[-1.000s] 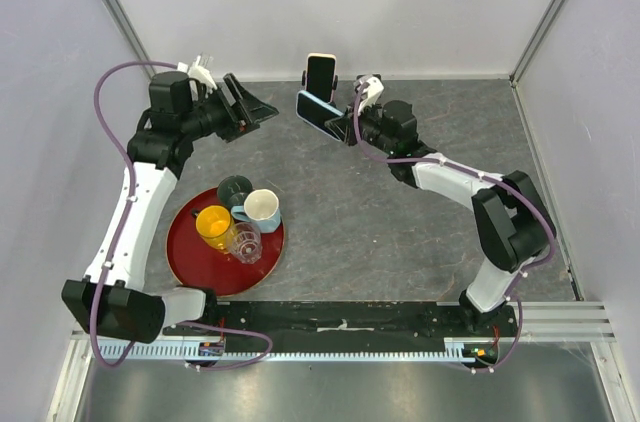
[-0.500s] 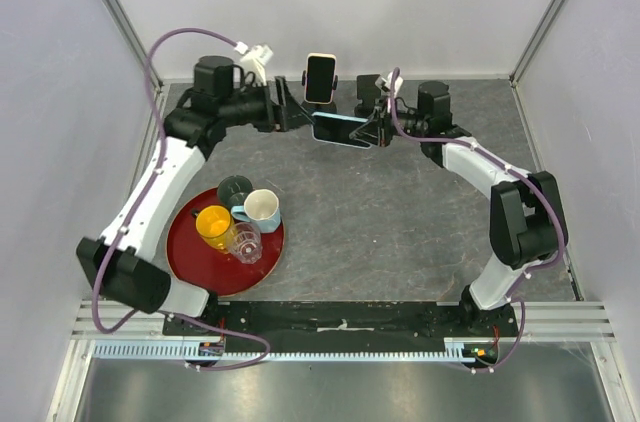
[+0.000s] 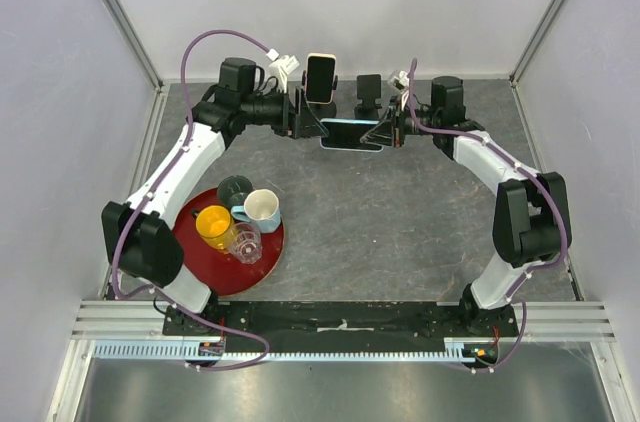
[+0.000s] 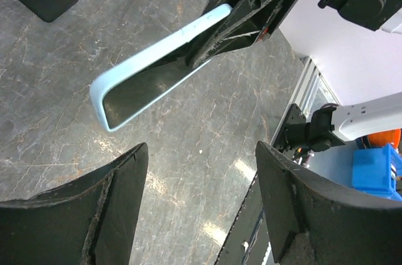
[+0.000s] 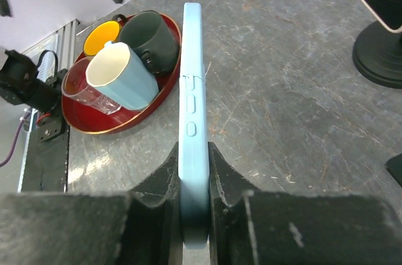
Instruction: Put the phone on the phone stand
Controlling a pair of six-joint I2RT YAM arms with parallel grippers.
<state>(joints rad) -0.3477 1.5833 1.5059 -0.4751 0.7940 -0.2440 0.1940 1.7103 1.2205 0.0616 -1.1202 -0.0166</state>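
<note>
A light-blue phone hangs level above the table near the back wall, and my right gripper is shut on its right end. The right wrist view shows the phone edge-on, pinched between both fingers. My left gripper stands open right at the phone's left end; from the left wrist the phone lies beyond that gripper's spread fingertips, with nothing between them. An empty black phone stand stands just behind the phone.
A second stand holds a pale-cased phone upright at the back, also seen as the round-based stand. A red tray with several cups sits front left. Walls close in at the back and sides.
My left arm has swung right from the back left until its open gripper reached the phone's left end. My right gripper has drawn back to the right and levelled the phone.
</note>
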